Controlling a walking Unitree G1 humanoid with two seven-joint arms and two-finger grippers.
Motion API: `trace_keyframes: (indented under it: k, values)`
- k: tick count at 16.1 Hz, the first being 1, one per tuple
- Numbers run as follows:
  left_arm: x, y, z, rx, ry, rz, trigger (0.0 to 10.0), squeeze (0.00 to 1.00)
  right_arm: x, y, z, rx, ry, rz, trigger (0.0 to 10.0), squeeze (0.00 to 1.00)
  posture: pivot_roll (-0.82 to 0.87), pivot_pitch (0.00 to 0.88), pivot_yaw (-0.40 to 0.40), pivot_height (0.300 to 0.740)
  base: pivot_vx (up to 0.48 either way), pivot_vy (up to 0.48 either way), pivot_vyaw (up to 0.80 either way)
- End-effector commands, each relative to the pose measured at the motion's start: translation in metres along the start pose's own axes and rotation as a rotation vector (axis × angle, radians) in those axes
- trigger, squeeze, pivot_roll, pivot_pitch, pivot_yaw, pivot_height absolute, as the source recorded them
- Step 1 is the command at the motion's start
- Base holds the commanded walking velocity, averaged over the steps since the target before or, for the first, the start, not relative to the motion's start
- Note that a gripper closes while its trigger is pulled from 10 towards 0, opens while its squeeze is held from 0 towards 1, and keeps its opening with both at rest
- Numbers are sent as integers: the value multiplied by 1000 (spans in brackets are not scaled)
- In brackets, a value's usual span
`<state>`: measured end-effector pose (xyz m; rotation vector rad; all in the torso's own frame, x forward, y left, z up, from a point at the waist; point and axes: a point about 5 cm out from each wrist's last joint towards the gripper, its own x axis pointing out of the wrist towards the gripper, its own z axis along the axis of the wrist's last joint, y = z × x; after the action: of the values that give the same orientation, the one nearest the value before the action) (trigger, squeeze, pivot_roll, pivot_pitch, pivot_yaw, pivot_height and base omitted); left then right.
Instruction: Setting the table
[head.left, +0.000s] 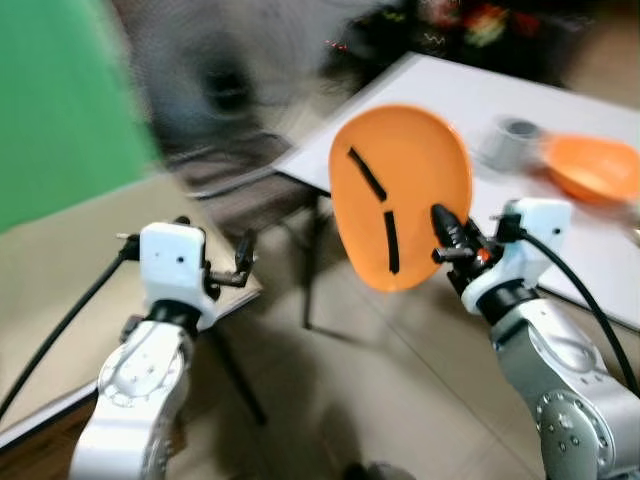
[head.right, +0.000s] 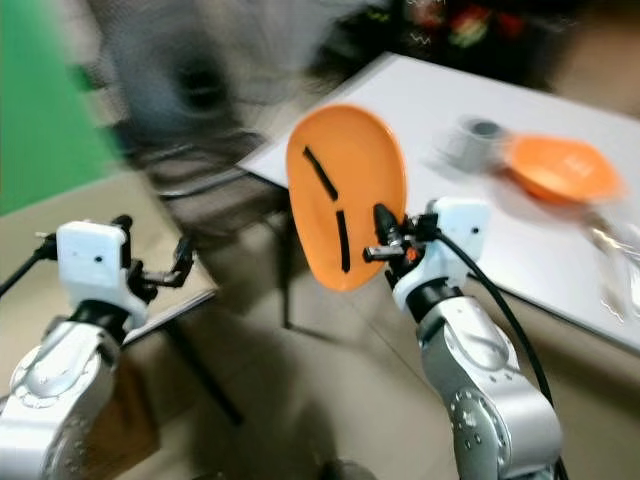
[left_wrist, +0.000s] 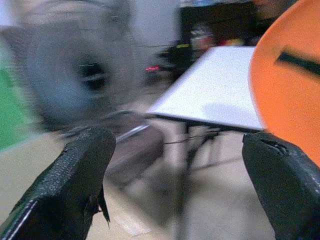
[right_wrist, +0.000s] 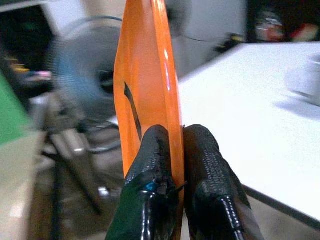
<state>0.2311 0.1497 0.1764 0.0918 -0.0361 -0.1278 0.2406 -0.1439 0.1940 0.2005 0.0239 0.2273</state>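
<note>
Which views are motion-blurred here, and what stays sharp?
Eye views: fan, white table and orange bowl smear; orange plate and right gripper read fairly crisp. Wrist views: backgrounds blur, left gripper's fingers sharp.

Open floor below, table edge ahead

The right gripper (head.left: 441, 236) held an orange plate (head.left: 400, 195) upright, blocking its front. Beyond stood the white table (head.left: 440, 100), a grey cup (head.left: 512, 142) and orange bowl (head.left: 595, 167) near its middle. Beneath lay open floor (head.left: 400, 380).
</note>
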Motion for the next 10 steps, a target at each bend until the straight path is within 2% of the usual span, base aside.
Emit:
trace_keyframes:
  k: [1, 5, 10]
  values:
    - [-2, 4, 1, 12, 4, 13, 10000, 0, -2, 4, 9, 1, -40, 17, 10000, 0, -51, 61, 2, 740, 0, 0, -800]
    - [-6, 3, -1, -9, 20, -8, 10000, 0, 2, 4, 8, 39, -21, 15, 10000, 0, -52, 67, 4, 740, 0, 0, -800]
    - [-4, 7, 1, -28, 0, 12, 10000, 0, 9, 7, 8, 95, 3, 46, 10000, 0, -49, 66, 0, 740, 0, 0, -800]
